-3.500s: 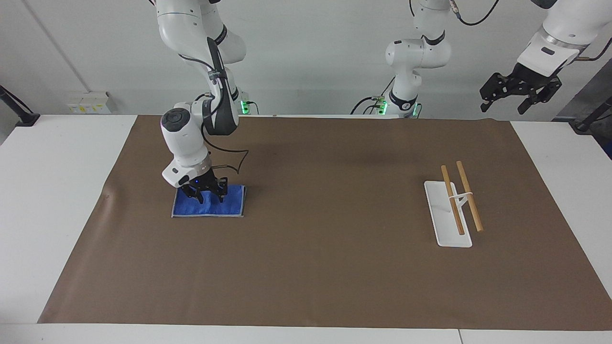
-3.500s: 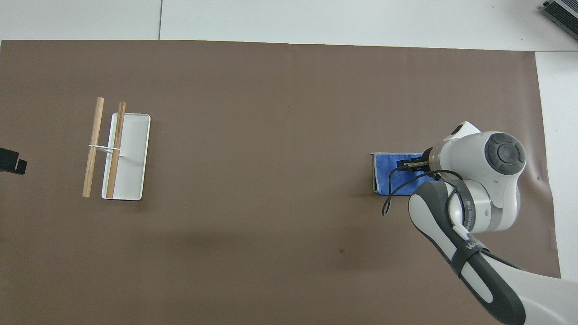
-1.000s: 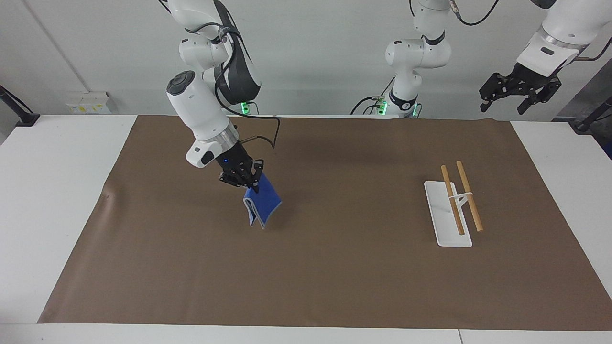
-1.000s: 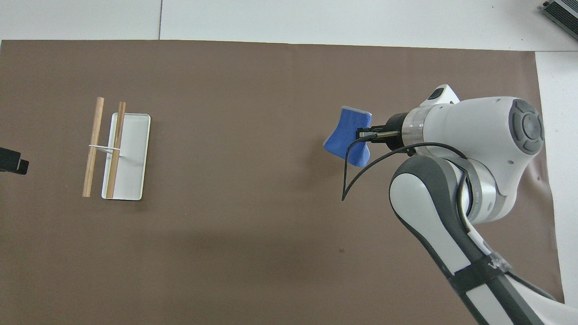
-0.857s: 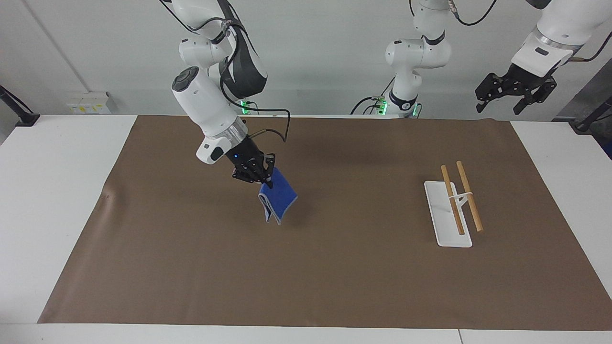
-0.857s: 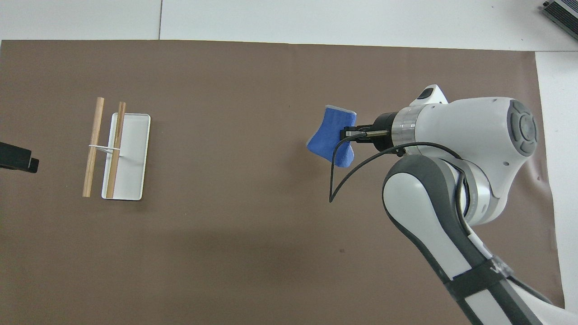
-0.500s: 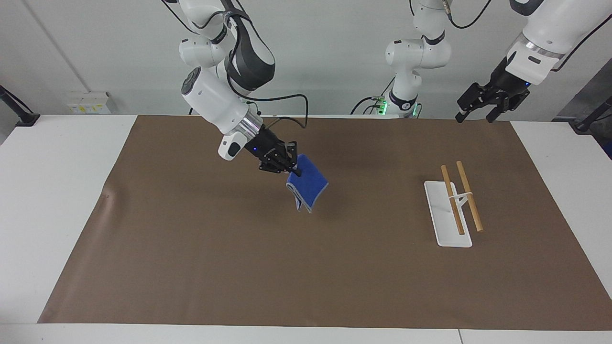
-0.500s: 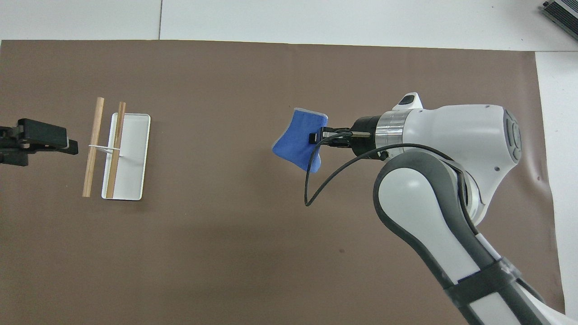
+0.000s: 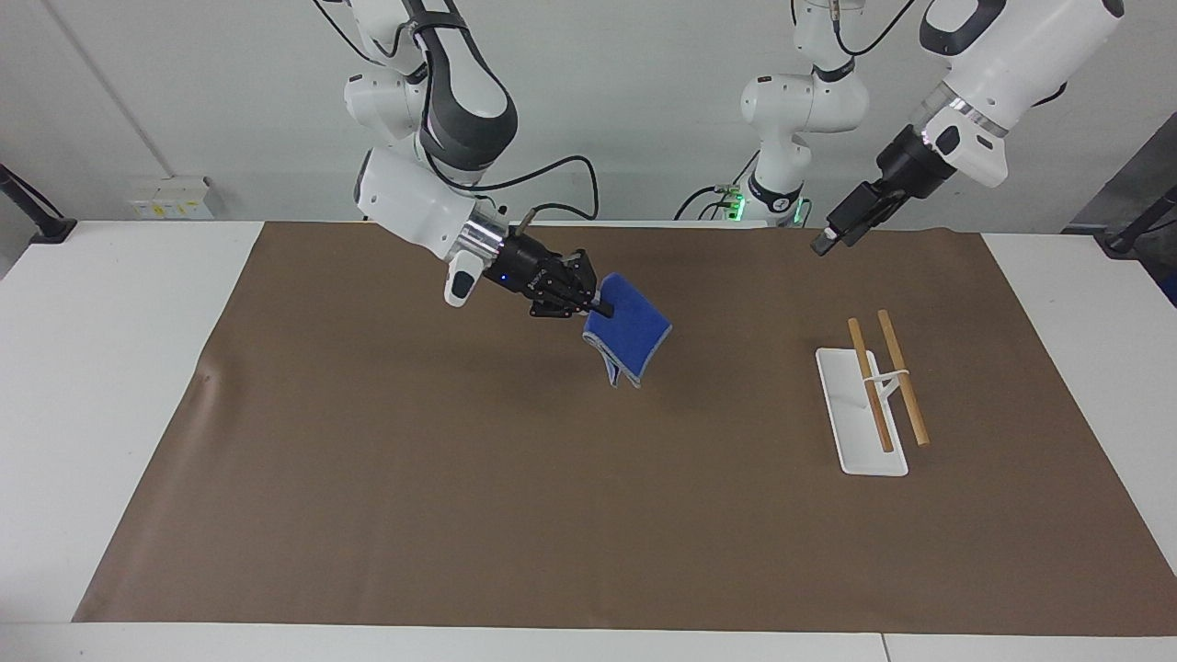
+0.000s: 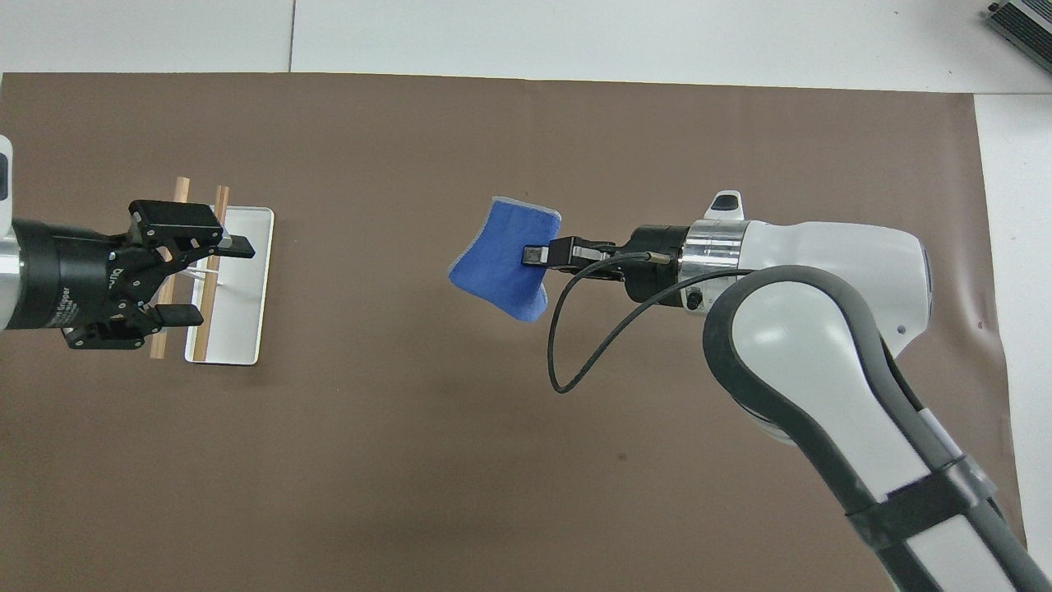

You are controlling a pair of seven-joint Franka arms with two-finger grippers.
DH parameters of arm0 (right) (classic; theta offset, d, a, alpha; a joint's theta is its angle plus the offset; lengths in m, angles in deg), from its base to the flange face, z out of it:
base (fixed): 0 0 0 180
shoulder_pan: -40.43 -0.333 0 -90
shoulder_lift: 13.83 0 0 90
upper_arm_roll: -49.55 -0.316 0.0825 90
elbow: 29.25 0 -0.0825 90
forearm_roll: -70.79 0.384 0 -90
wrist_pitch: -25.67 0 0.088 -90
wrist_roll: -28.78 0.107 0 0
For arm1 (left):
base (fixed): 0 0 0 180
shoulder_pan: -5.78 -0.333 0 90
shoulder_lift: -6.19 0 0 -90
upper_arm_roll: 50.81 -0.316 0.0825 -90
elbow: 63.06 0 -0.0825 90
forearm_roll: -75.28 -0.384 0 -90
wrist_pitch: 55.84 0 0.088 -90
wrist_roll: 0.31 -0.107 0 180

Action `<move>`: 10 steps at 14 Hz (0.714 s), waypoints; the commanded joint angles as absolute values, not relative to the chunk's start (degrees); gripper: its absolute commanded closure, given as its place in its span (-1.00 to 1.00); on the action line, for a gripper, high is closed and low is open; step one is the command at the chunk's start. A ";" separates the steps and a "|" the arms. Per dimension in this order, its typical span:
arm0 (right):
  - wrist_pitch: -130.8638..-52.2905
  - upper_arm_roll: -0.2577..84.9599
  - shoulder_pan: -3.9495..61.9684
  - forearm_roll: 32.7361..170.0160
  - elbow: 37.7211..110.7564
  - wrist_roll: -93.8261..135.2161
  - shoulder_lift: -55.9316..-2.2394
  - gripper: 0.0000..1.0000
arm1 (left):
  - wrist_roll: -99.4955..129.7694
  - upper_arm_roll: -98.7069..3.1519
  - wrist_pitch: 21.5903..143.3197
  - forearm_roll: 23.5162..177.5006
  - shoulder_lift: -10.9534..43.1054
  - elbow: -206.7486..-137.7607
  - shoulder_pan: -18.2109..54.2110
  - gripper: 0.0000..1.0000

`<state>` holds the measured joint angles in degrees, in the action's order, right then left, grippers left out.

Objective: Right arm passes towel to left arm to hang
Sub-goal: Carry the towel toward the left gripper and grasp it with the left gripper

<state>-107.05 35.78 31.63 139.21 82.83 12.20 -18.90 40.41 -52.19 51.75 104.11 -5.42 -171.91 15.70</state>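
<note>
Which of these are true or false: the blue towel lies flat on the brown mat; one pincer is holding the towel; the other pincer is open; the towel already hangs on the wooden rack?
1. The towel lies flat on the brown mat. False: it hangs in the air over the mat.
2. The right pincer holds the towel. True: it is shut on one edge.
3. The left pincer is open. True: it is empty, up in the air over the rack.
4. The towel already hangs on the rack. False: both wooden bars are bare.
</note>
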 commanded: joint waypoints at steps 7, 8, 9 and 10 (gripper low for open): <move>-116.52 35.67 24.19 151.44 84.57 8.23 -17.52 1.00 | 69.18 -52.21 78.68 107.45 -11.90 -188.28 28.62 -1.00; -117.41 35.58 23.91 154.95 84.22 6.82 -17.61 1.00 | 70.96 -52.21 81.24 107.45 -12.35 -190.04 29.77 -1.00; -117.50 35.58 23.21 157.51 84.04 5.76 -17.61 1.00 | 71.23 -52.21 82.05 107.63 -12.70 -191.02 30.91 -1.00; -117.59 35.66 22.86 159.01 84.04 5.15 -17.26 1.00 | 71.32 -52.21 82.49 108.58 -12.53 -191.37 31.88 -1.00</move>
<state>-116.70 35.73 23.26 154.98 83.38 7.50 -18.67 69.86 -51.57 79.63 106.62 -9.63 -187.30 29.58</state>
